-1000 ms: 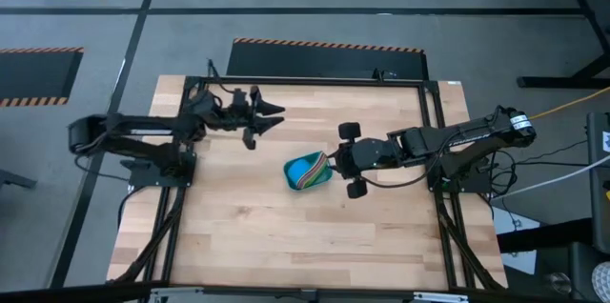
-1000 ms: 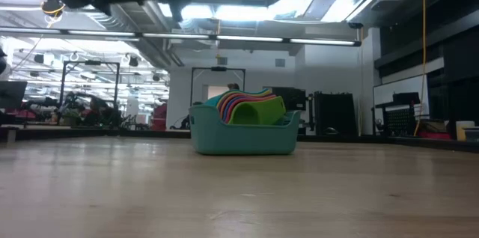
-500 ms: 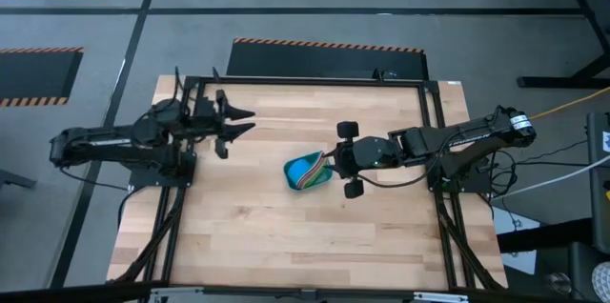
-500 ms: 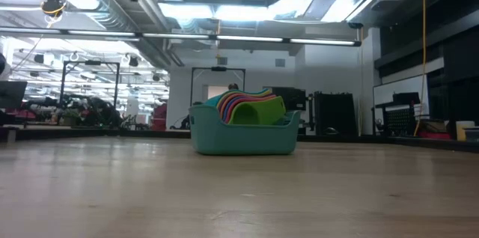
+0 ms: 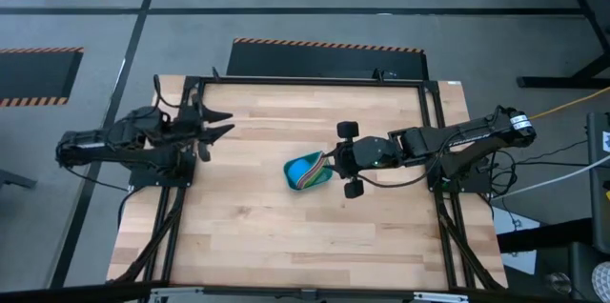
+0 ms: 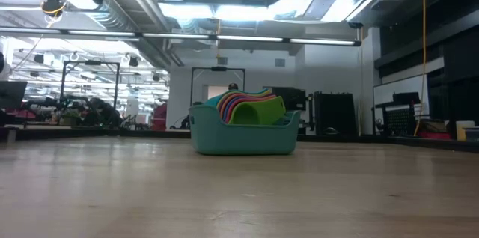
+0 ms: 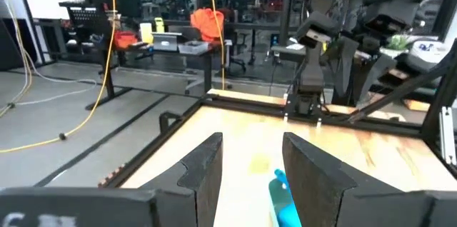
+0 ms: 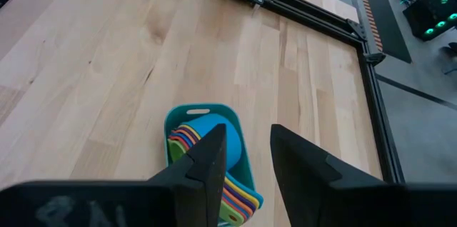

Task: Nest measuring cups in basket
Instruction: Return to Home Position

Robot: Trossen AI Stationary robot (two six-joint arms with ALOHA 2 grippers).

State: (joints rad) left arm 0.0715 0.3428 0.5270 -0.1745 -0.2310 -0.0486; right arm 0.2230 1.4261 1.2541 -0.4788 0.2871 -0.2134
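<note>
Nearest in the low view is a bare stretch of the wooden table (image 6: pixel 224 193), with no loose cup on it. Farther across stands the teal basket (image 6: pixel 243 142), upright and flat on the wood. The measuring cups (image 6: pixel 251 107) sit nested inside it, and their flat handles fan above the rim in red, orange, yellow and green.

From above, the basket is near the middle of the table. The right pincer (image 5: pixel 331 161) hangs just beside its right end and well above it, since nothing dark shows near the tub at table height. That pincer is released, its two fingers spread with nothing between them. In its wrist view a blue cup is the outermost of the stack, with the striped handles trailing toward one end. I cannot count all seven there, though no cup shows anywhere else.

Farther off, at the table's left edge toward the far corner, the left pincer (image 5: pixel 225 121) is also released and empty, well apart from the basket. A blurred blue shape past its fingers is probably the basket.

The nesting itself looks done, as I judge it. What seems left is for both arms to settle at rest clear of the tub, the right one without catching the raised handles.
</note>
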